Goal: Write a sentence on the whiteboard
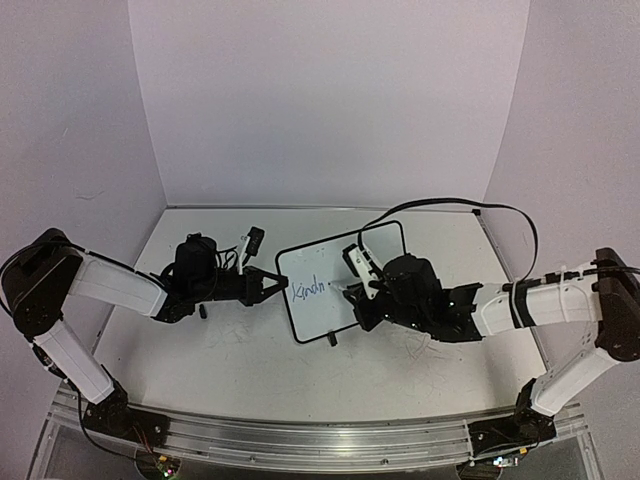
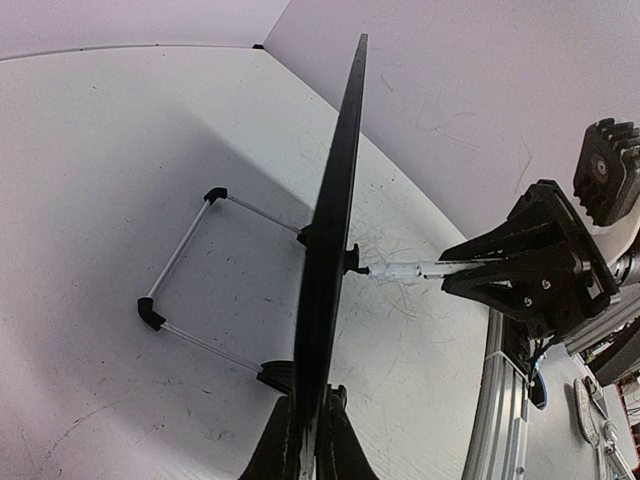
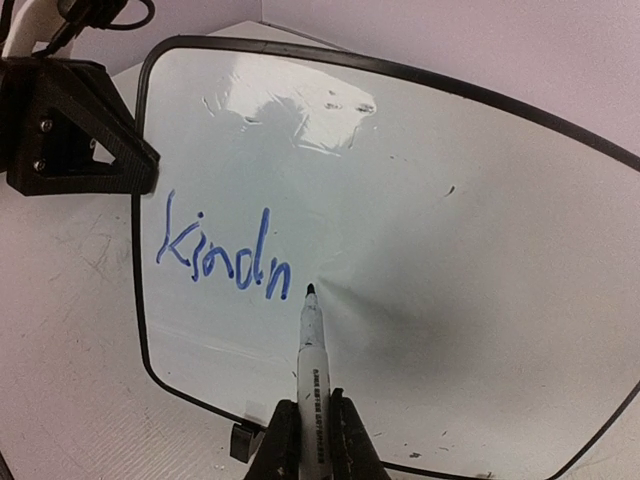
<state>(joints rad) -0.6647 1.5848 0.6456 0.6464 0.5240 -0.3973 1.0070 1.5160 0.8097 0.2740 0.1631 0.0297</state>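
The whiteboard stands propped up at the middle of the table, and the left wrist view shows it edge-on. My left gripper is shut on its left edge. The sentence reads "Kindn" in blue on the board's left part. My right gripper is shut on a white marker. The marker's dark tip is just off the board, right of the last letter. Seen from the left wrist, the marker points at the board's face from the right gripper.
A wire stand props the board from behind, and a small black foot rests on the scuffed tabletop. A black cable loops over the right arm. A small dark object lies under the left arm. White walls enclose the back and sides.
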